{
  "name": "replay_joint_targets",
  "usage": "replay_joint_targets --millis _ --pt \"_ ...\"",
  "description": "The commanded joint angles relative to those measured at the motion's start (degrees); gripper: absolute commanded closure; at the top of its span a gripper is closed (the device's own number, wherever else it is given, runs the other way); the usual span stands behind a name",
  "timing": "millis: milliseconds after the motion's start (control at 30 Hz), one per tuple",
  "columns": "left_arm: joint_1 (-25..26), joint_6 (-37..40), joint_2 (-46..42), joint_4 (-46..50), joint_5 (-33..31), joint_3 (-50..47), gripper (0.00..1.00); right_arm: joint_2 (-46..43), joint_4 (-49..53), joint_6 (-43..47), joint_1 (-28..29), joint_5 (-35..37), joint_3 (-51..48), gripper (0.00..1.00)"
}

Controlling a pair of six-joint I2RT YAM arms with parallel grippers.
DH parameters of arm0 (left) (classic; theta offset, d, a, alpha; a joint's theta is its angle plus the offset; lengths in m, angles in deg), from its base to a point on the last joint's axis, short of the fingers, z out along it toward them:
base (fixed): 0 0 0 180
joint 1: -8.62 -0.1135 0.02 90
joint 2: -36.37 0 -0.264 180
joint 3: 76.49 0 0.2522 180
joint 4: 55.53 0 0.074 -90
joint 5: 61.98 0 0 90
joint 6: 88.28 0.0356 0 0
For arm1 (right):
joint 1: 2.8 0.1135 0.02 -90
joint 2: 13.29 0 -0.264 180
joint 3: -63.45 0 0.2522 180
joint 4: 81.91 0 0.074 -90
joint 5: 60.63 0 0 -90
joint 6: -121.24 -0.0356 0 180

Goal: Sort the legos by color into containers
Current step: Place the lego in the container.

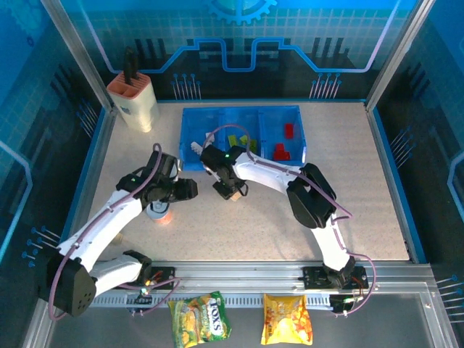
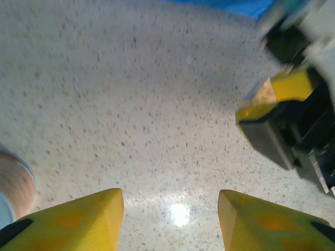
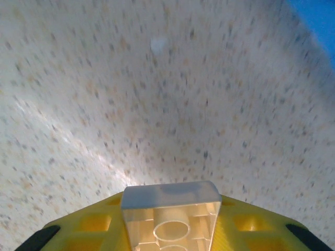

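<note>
My right gripper [image 1: 232, 191] is shut on a white lego [image 3: 170, 213], hollow underside facing the wrist camera, low over the bare tabletop just in front of the blue three-compartment tray [image 1: 190, 132]. Lime green legos [image 1: 235, 139] lie in the tray's middle compartment and red legos [image 1: 282, 151] in its right one. A white piece [image 1: 196, 148] shows at the left compartment's front. My left gripper [image 1: 191, 190] is open with nothing between its yellow fingers [image 2: 78, 222], hovering over the table just left of the right gripper [image 2: 282, 112].
A small round can [image 1: 158, 213] stands on the table beside the left arm, seen at the left wrist view's edge as the can [image 2: 13, 191]. A beige knife block [image 1: 133, 100] stands at the back left. Two snack bags [image 1: 199, 317] lie in front of the rail.
</note>
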Motion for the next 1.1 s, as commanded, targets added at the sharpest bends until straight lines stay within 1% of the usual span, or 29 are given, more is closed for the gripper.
replay_joint_targets --millis 0,233,433,600,733,800,1067 --pt "-0.15 -6.44 -2.66 -2.86 4.66 -4.03 0.49 1.74 -1.00 0.24 0.46 0.42 4.25 0.64" --pt "0.38 -10.23 -7.19 -3.91 5.10 -9.02 0.49 3.62 -5.55 -0.04 0.47 0.59 10.28 0.64" --pt "0.68 -11.50 -10.57 -2.45 5.01 -10.11 0.48 6.46 -9.73 0.24 -0.05 1.19 15.91 0.65" --pt "1.45 -13.06 -12.99 -1.93 5.49 -10.80 0.48 8.88 -14.83 0.32 -1.00 0.28 19.33 0.65" --pt "2.12 -14.02 -13.98 -1.54 5.56 -11.00 0.48 10.51 -17.13 0.50 -1.96 -1.70 22.84 0.64" --pt "2.55 -14.33 -14.37 -1.37 5.76 -10.99 0.48 13.62 -17.83 0.20 -2.64 -2.97 25.16 0.64" --pt "3.22 -14.95 -16.37 0.35 5.15 -11.15 0.48 19.86 -19.12 -0.20 -4.53 -6.36 32.45 0.63"
